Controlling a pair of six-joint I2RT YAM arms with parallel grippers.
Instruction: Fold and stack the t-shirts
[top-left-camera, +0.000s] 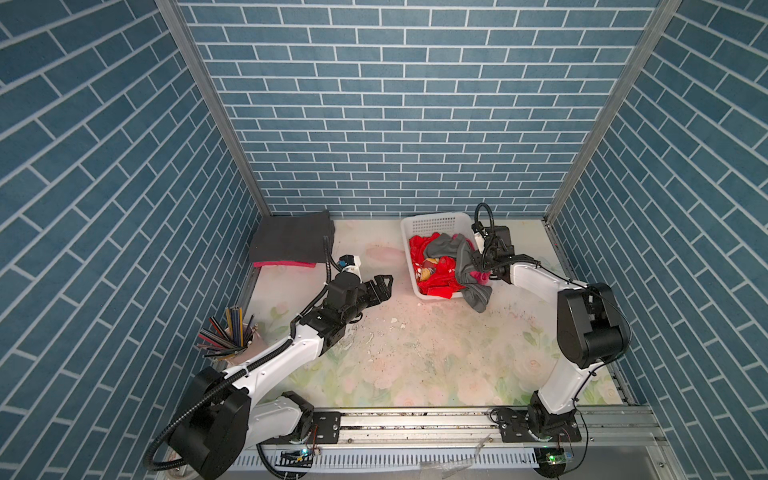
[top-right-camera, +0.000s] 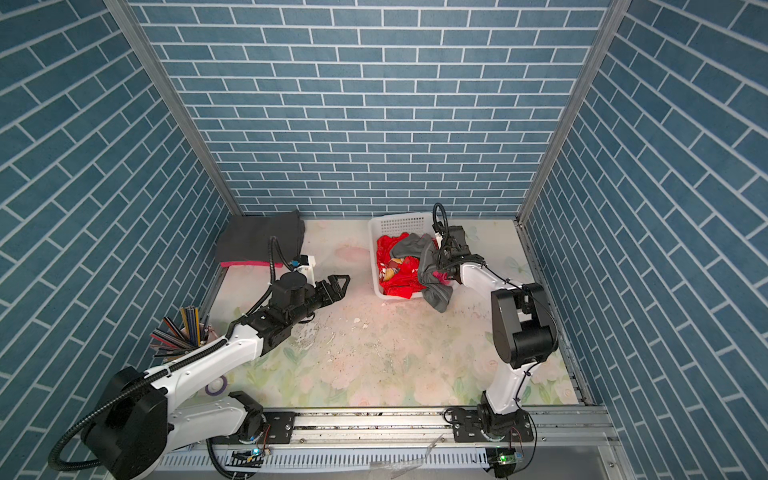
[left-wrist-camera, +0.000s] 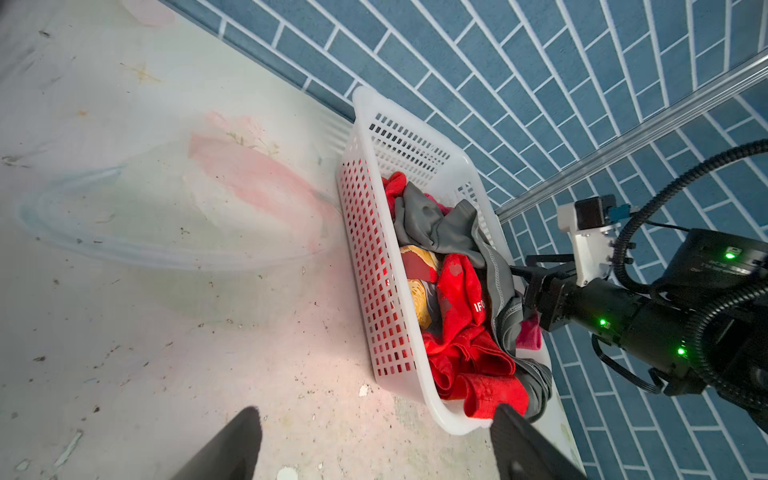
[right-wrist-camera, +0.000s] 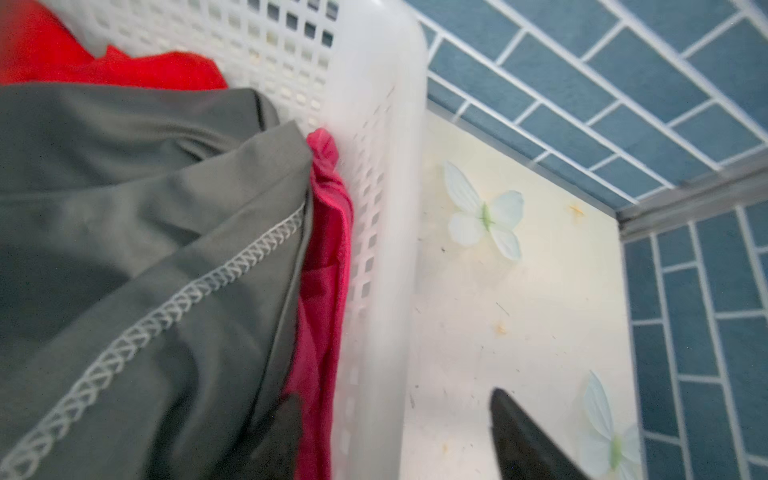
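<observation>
A white basket (top-left-camera: 432, 222) at the back right holds a crumpled red t-shirt (top-left-camera: 436, 280), a mid-grey t-shirt (top-left-camera: 467, 266) that drapes over the near right rim onto the table, and a magenta t-shirt (right-wrist-camera: 328, 232) pressed against the wall. My right gripper (right-wrist-camera: 394, 397) is open and straddles that wall (right-wrist-camera: 374, 124), one finger inside by the magenta cloth and the other outside over the table. My left gripper (top-left-camera: 384, 286) hangs open and empty above the table, left of the basket's near corner (left-wrist-camera: 453, 419). A folded charcoal t-shirt (top-left-camera: 291, 239) lies on a magenta-pink one (top-left-camera: 282, 264) at the back left.
A cup of coloured pencils (top-left-camera: 228, 336) stands at the left edge beside the left arm. A purple tape roll (top-right-camera: 216, 386) lies near the left arm's base. Blue brick walls close three sides; a metal rail (top-left-camera: 415, 424) runs along the front.
</observation>
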